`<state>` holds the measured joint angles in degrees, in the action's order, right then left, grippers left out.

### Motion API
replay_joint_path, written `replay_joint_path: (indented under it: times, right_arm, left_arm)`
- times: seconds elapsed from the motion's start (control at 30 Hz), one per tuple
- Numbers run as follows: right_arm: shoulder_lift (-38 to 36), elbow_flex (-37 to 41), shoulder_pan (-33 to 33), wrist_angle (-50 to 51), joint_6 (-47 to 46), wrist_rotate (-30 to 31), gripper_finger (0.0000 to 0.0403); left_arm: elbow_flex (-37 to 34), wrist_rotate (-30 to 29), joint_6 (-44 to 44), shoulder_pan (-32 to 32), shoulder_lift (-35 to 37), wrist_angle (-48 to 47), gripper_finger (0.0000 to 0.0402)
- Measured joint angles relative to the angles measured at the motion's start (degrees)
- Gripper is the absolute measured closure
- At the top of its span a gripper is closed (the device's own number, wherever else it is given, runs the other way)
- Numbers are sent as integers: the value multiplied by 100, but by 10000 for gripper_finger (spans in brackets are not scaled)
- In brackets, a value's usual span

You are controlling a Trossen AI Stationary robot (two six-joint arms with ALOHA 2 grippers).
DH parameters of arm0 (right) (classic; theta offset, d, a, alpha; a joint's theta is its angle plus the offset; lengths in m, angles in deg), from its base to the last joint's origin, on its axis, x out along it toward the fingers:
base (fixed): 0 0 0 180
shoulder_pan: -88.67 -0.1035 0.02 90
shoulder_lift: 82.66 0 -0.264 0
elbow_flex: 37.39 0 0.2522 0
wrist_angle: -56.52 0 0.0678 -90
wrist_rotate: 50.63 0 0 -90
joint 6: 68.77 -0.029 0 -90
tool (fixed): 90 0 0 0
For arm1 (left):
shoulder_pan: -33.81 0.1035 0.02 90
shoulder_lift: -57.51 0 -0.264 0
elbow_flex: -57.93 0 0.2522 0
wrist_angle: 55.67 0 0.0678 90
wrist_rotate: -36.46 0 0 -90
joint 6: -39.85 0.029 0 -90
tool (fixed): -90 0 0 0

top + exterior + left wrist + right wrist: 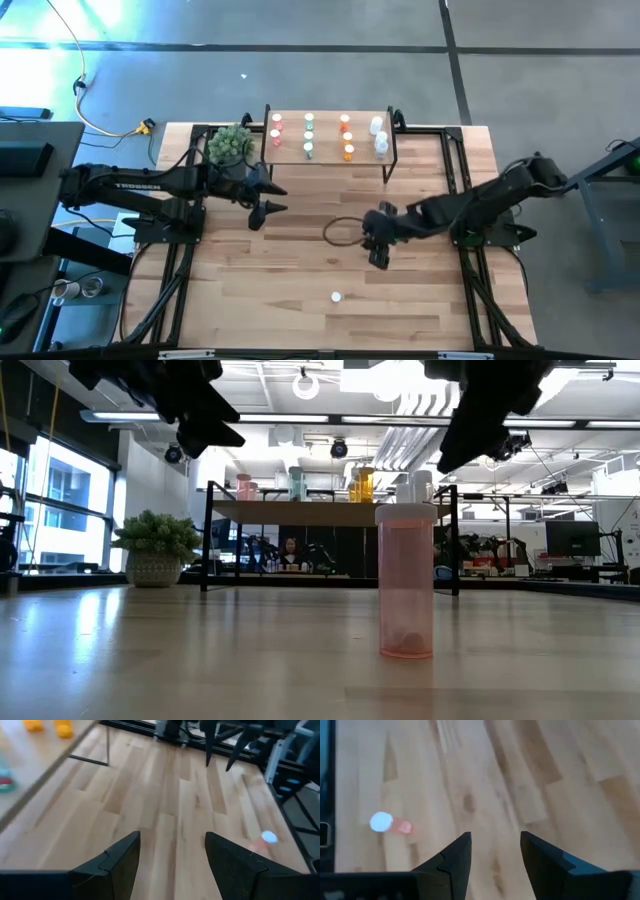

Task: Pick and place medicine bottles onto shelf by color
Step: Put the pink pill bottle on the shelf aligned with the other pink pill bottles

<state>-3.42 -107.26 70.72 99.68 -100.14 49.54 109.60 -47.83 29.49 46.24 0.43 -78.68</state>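
One pink medicine bottle [337, 296] with a white cap stands upright on its base on the bare tabletop, near the front; it is large in the low view [406, 580]. The shelf [330, 150] stands at the far edge and carries red [277, 128], green [309, 135], orange [346, 137] and clear [379, 138] bottles in columns. My right gripper [378, 252] hovers open above the table's middle, farther back than the pink bottle [390, 824]. My left gripper [270, 202] hangs open to the left of centre, with nothing between its fingers [120, 865].
A potted plant [230, 145] stands by the shelf's left end. A thin dark loop [340, 230] sticks out from my right gripper. Black frame rails run along the table's left and right sides. Bare wood surrounds the pink bottle.
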Motion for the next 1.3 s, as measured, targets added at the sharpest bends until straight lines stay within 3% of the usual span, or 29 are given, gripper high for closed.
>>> replay_joint_path:
  times: [0.4,0.57,0.73,0.9,1.3]
  right_arm:
    - [15,1419,-1498,-3343,-467,932,242]
    - [100,1796,-2009,-4105,-585,1554,242]
    - [635,1737,-2403,-4510,-608,1961,242]
    - [1362,1453,-2637,-4851,-579,1974,242]
    - [3004,401,-2631,-4855,-472,1970,242]
  left_arm:
    - [0,-36,-352,-787,0,3,190]
    - [0,-39,-774,-1113,0,3,190]
    - [0,-80,-998,-1434,0,3,190]
    - [0,-130,-1168,-1672,0,8,190]
    - [0,-145,-1204,-1948,2,23,190]
